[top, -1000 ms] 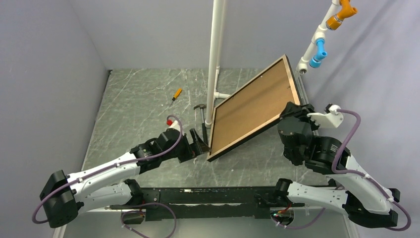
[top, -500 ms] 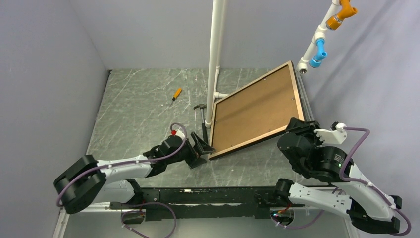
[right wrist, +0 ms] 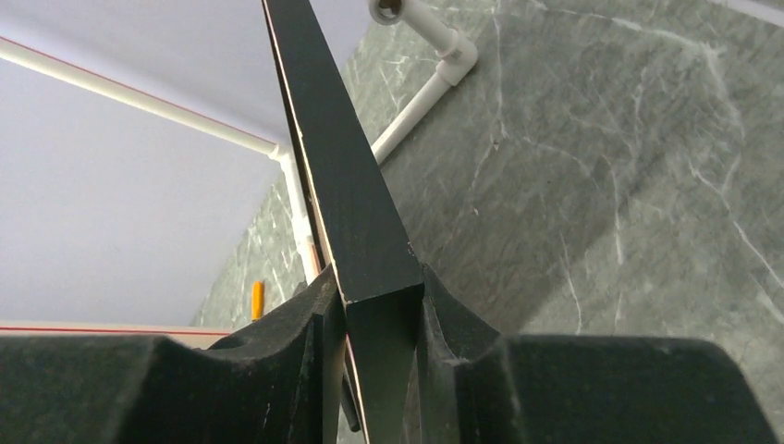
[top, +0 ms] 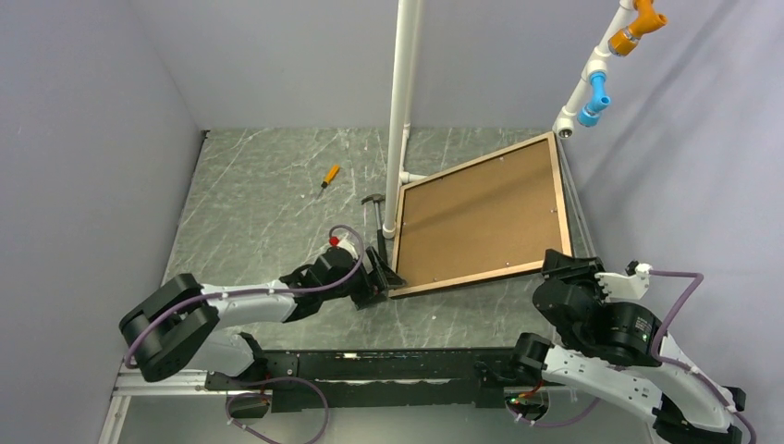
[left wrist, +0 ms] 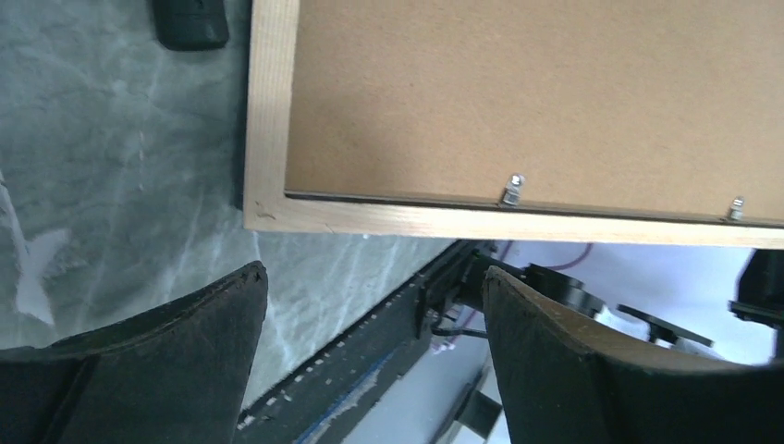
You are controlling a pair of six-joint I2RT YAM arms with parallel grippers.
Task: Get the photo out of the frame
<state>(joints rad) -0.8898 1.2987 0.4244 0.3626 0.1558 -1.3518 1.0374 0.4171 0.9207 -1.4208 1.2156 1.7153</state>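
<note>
The frame (top: 557, 196), back up just right of the white pole (top: 404, 111) with the photo (top: 481, 217) seated inside, is pinched at one corner by the right gripper (right wrist: 379, 296) — a thin hold that may twist loose — while the left gripper (left wrist: 370, 287), by the pole's foot, gapes wide, empty.

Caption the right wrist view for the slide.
Right gripper shut on a corner of the black frame, seen edge-on, over the marbled table.
</note>
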